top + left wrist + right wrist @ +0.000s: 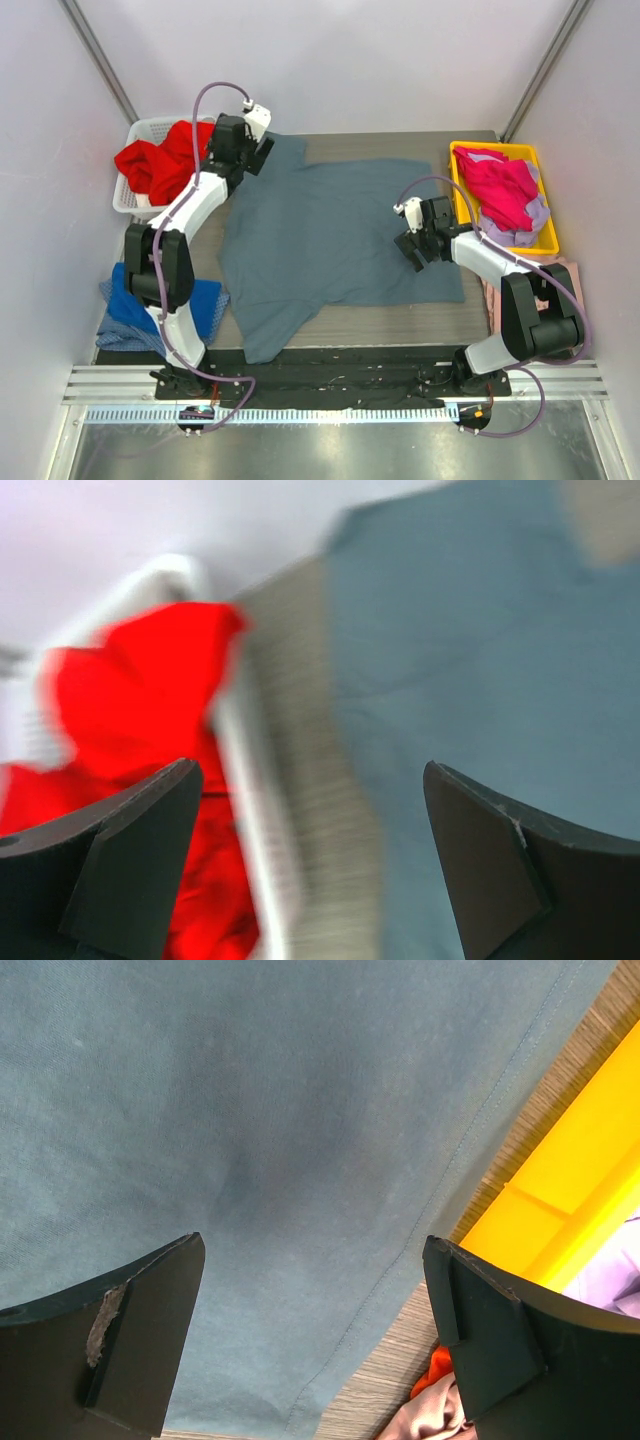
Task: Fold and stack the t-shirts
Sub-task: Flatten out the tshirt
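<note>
Gaping wide and empty, left gripper (310,780) beside, right gripper (312,1245) above, blue-grey t-shirt (330,230).

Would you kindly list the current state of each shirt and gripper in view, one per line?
blue-grey t-shirt: spread out unfolded on the table.
red t-shirt: crumpled in the white basket.
magenta t-shirt: crumpled in the yellow bin.
royal blue t-shirt: lying rumpled at the near-left.
pale pink t-shirt: near-right, largely hidden, state unclear.
left gripper: open, empty.
right gripper: open, empty, over the blue-grey t-shirt.
</note>
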You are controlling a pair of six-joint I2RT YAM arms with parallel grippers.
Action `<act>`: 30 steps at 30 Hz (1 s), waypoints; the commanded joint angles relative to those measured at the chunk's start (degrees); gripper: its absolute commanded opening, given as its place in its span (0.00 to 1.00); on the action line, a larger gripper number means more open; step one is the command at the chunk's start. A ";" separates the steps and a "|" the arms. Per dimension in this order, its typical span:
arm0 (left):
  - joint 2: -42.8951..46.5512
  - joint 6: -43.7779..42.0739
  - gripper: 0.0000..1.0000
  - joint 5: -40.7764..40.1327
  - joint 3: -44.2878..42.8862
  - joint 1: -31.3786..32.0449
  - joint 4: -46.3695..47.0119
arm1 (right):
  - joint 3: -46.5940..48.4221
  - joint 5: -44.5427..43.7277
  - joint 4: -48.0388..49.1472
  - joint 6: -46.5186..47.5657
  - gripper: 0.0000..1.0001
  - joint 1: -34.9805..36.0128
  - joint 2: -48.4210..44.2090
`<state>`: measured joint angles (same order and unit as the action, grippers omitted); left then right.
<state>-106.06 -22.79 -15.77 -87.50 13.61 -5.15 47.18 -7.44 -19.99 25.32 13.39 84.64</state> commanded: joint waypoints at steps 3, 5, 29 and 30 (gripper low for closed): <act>-3.09 15.14 0.97 21.12 -7.24 -2.27 -17.70 | 0.02 0.59 0.92 -0.01 1.00 0.24 -0.62; -5.20 16.19 0.96 21.92 -9.42 -2.53 -18.75 | 0.02 0.85 0.92 -0.01 1.00 0.24 -0.53; -24.54 19.62 0.95 25.88 -26.31 -7.72 -30.98 | -0.86 1.46 0.39 0.08 1.00 0.24 0.09; -25.07 19.80 0.95 25.27 -26.49 -7.72 -31.15 | -0.86 1.38 0.39 -0.01 0.99 0.24 0.09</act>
<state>-129.36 -3.44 9.58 -112.16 5.98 -34.87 46.70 -6.48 -20.23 25.32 13.39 85.06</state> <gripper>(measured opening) 0.954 0.996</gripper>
